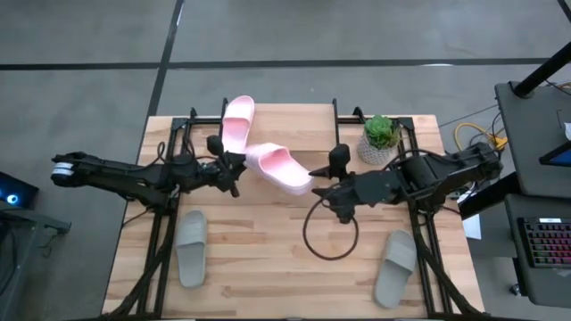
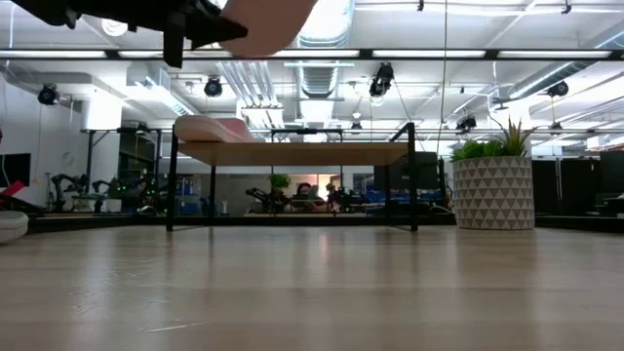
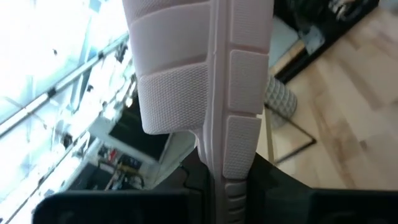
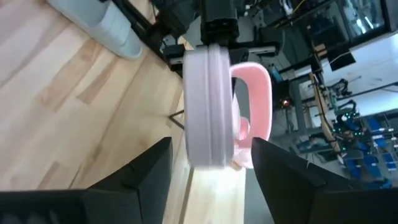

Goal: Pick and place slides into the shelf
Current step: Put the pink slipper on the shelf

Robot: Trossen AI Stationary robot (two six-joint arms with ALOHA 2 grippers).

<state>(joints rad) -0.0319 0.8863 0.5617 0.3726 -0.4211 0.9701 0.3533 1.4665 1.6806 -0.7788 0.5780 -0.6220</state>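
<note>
High view: left gripper (image 1: 234, 171) is clamped on one end of a pink slide (image 1: 280, 167) held in the air between the two arms. That slide's long axis runs diagonally, from the left gripper toward the right gripper (image 1: 323, 194), which sits just at its far end with its jaws spread apart, not gripping. The right wrist view shows the slide (image 4: 208, 106) edge-on between the right fingers (image 4: 146, 174), strap to one side, clear gaps on both sides, so it is turned on its side rather than flat. The left wrist view shows the textured sole (image 3: 205, 74) running straight away from the left jaws, which are pinched on its edge.

Second pink slide (image 1: 237, 120) lies on the shelf (image 1: 294, 120) at its left end, long axis roughly front to back across the plank, part of it overhanging the back edge. Low view has it as a pink shape (image 2: 210, 128) on the shelf top (image 2: 312, 151).

Two grey slides lie flat on the table (image 1: 268, 232), well apart: one (image 1: 190, 247) front left, long axis front to back; the other (image 1: 396, 266) front right, slightly tilted. A potted plant (image 1: 380, 138) stands at the shelf's right end. A black cable loop (image 1: 332, 234) hangs in the air from the right arm.
</note>
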